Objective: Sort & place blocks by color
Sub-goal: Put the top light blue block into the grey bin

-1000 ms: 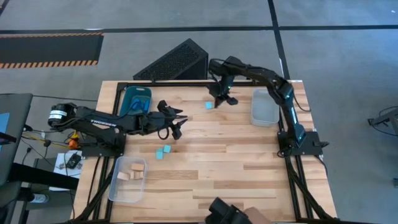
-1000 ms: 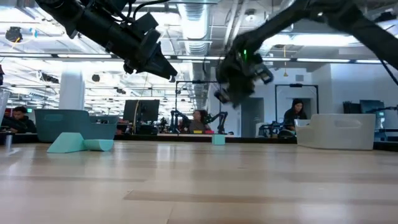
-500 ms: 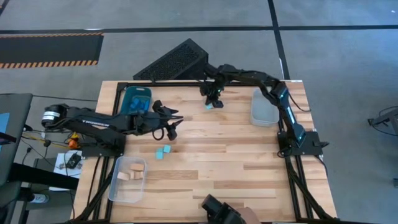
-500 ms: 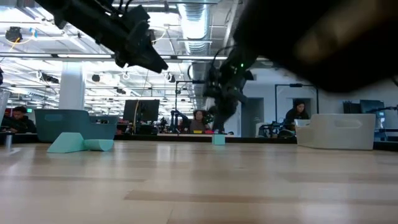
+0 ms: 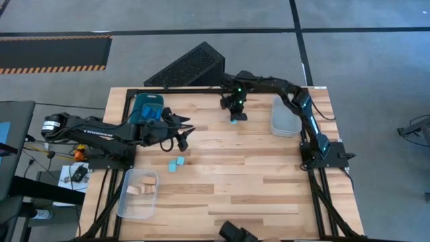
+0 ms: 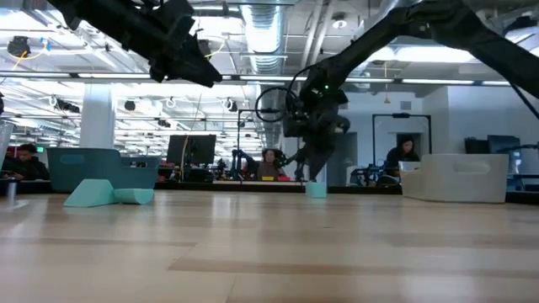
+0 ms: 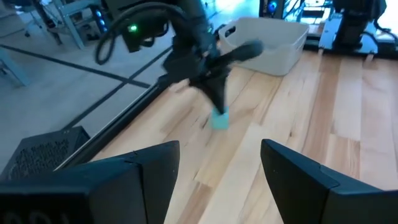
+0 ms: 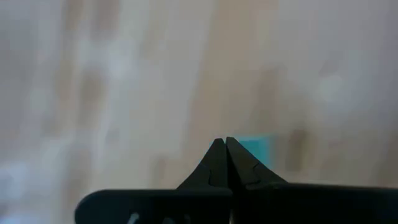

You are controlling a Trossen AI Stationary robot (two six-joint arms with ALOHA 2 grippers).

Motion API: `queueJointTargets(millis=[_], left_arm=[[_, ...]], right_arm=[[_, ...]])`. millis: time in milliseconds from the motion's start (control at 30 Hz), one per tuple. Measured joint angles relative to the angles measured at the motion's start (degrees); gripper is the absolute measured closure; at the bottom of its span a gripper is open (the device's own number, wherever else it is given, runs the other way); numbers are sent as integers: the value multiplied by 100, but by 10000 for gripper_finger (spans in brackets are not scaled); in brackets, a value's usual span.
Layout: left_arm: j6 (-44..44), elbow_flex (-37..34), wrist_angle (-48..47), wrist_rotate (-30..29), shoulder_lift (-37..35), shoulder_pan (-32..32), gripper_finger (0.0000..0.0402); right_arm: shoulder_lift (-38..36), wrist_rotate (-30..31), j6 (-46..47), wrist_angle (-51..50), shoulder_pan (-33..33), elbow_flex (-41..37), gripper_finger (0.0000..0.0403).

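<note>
A small turquoise block (image 5: 233,120) lies flat on the wooden table near the far edge, also visible in the low view (image 6: 316,190). My right gripper (image 5: 233,113) is shut and points steeply down, its tips at this block. Two more turquoise blocks (image 5: 176,163) lie side by side on the table at centre left. My left gripper (image 5: 189,130) hovers open above the table left of centre, holding nothing. In the left wrist view its fingers (image 7: 155,171) frame the right gripper (image 7: 217,107) farther off. My right gripper touches the turquoise block with its shut fingertips (image 7: 217,104), coming from above and slanting down onto the block's upper far side (image 7: 219,116). Nothing is between the fingers. The block stays flat on the table.
A blue tray (image 5: 148,107) with dark blocks stands at the far left. A clear tray (image 5: 139,193) with pale wooden blocks sits at the near left. A clear tray (image 5: 285,117) stands at the right. A black wedge (image 5: 188,67) lies beyond the far edge.
My right gripper has come down onto the far turquoise block while rolling its wrist, and stayed shut. The block has slid a little toward the table's right and near edges. My left gripper has risen and drawn back slightly toward the left edge, still open.
</note>
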Motion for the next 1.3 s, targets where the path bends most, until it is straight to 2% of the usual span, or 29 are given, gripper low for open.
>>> queueJointTargets(millis=[100,200,400,467,533,633,700,833,1000,1100,1200,1300], left_arm=[[0,0,-93,4,2,-2,184],[33,0,-168,7,2,-2,184],[424,-2,12,11,2,9,184],[499,-2,201,106,2,58,184],[472,-2,383,341,2,127,184],[406,-3,640,627,91,198,184],[358,-4,776,646,209,218,184],[317,-7,1160,686,513,291,184],[417,-9,1682,728,870,461,184],[419,-9,1686,709,938,575,184],[417,-9,1658,702,935,688,184],[416,-9,1714,731,935,823,184]], right_arm=[[-217,-167,-7,-110,212,-379,403],[-851,-197,16,506,460,-1187,403],[-2746,-113,757,2982,824,-3270,403],[-3323,196,1235,4315,936,-3947,402],[-3738,778,1863,5640,1039,-4563,398],[-4079,1766,2518,6768,1104,-5154,378],[-4201,2023,2475,6605,1088,-5246,357],[-4206,2044,2545,6048,925,-5246,302],[-3790,2080,2701,6068,731,-5248,220],[-3473,2094,2644,6149,682,-5242,178],[-3129,2106,2456,6216,644,-5115,153],[-2719,2086,2361,6098,606,-4742,149]])
